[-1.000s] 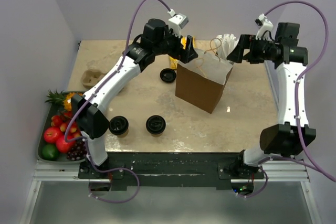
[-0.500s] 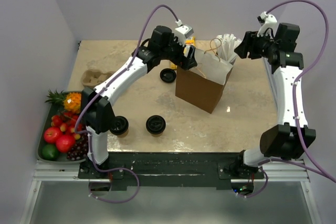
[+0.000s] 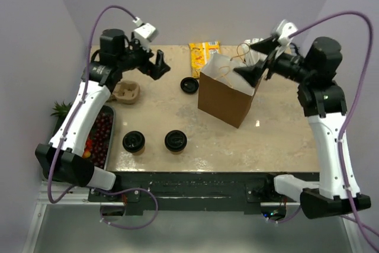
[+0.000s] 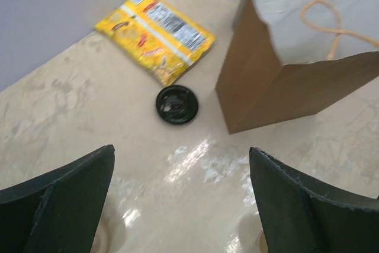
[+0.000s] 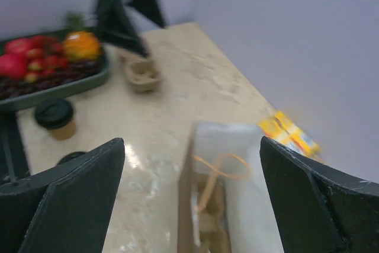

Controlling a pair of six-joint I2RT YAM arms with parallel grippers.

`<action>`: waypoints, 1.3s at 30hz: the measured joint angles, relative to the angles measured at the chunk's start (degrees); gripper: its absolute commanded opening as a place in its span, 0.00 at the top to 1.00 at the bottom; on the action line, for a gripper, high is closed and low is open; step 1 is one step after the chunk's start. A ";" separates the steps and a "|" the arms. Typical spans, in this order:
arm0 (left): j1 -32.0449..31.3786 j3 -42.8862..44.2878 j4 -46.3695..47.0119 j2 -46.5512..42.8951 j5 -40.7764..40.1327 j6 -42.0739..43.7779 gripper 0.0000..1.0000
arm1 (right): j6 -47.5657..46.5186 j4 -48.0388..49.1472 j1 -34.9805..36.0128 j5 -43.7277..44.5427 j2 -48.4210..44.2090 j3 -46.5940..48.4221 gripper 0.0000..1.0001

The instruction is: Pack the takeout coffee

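a lidded cup [image 3: 134, 141] and a second lidded cup [image 3: 176, 140] are sitting on the surface [image 3: 278, 134] lower left of centre, outside the open brown bag [image 3: 225, 102]. grapes [image 3: 100, 130] are lying in the tray [image 3: 112, 124]. left end effector [image 3: 160, 66] and right end effector [image 3: 244, 57] are hovering spread, empty.

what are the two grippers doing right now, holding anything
left gripper: open, holding nothing
right gripper: open, holding nothing, above the paper bag

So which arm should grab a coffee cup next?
Probably the right arm. It is moving over the paper bag towards the lidded cups' side, and its jaws are open. The left arm is moving away from the bag.
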 measured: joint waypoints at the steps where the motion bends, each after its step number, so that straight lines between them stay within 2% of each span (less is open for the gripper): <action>1: 2.08 -0.68 -0.72 -0.74 0.04 0.17 0.01 | -1.79 -0.70 3.48 -1.11 -0.87 -0.02 0.01; 5: 9.68 -2.75 -1.84 -0.94 0.55 -1.18 0.01 | -12.48 -7.21 20.44 -1.25 -0.37 0.15 0.01; 8: 14.51 -4.81 -1.75 -0.98 0.90 -3.45 0.00 | -20.76 -12.59 31.63 1.84 4.35 0.13 0.01; 13: 19.39 -7.61 -1.75 -3.19 0.90 -6.84 0.01 | -30.05 -16.98 42.18 6.34 16.13 -4.39 0.01; 18: 20.85 -10.10 -1.68 -10.38 1.44 -8.13 0.01 | -34.38 -17.75 47.06 9.79 25.09 -7.52 0.01; 24: 22.47 -11.82 -1.03 -17.33 3.76 -9.51 0.00 | -36.65 -17.38 48.89 11.41 30.36 -6.71 0.01; 31: 25.62 -14.93 -0.83 -18.21 5.62 -11.10 0.01 | -37.88 -17.51 49.57 13.00 34.99 -5.22 0.01; 39: 26.86 -16.00 -0.81 -18.58 6.99 -12.50 0.01 | -38.05 -17.49 50.27 14.62 35.74 -5.22 0.01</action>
